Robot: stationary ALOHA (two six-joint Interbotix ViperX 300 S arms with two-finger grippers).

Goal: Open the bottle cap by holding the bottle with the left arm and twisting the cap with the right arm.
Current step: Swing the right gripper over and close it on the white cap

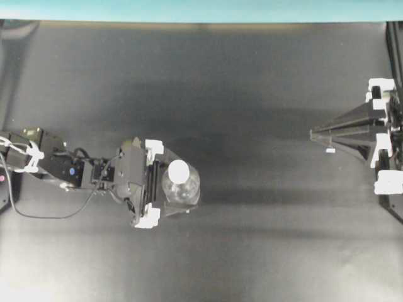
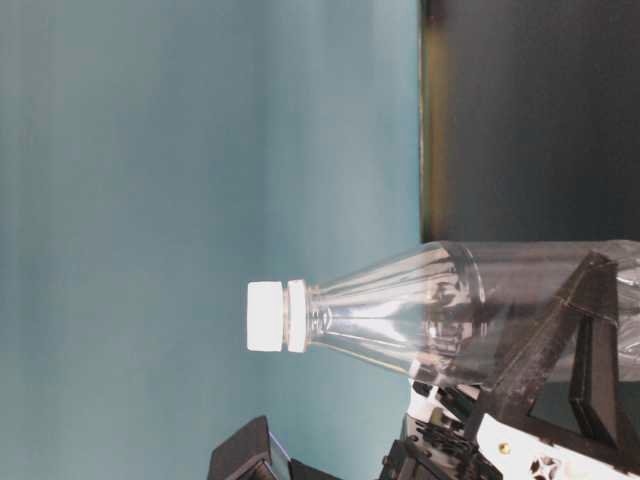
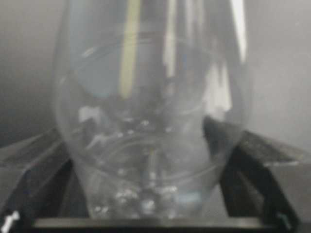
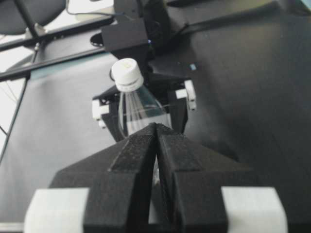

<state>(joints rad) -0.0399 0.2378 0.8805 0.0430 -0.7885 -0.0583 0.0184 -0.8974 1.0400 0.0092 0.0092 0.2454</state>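
While the bottle [image 1: 181,187] stands upright on the dark bench [image 1: 252,94], its long axis runs straight up, so from overhead it shows as a clear round body with the bottle cap [image 1: 179,170] near its centre. It sits a little left of the bench's middle, and the left hand [image 1: 165,182] is the nearer one by far: its fingers are spread wide, one at the bottle's 12 o'clock side and one at its 6 o'clock side, the hand's body lying at 9 o'clock. The left wrist view has the bottle's lower body filling the gap between the two dark fingers; I cannot tell whether either pad already touches the plastic, and nothing looks squeezed. I would say the bracing grip is not yet made.

At 3 o'clock from the bottle and well apart from it, the right hand [image 1: 320,134] sits near the bench's edge, clenched on nothing, its black fingers meeting in a point aimed back toward the cap. It has the whole stretch of bench to cross.

Thin clear plastic forms the bottle, glassy and full of reflections, with sloped shoulders narrowing to a ringed neck. Its white cap is small, matte, and much narrower than the body. Matte dark cloth or mat appears to cover the bench; the fingers are black, with white blocks at their bases.
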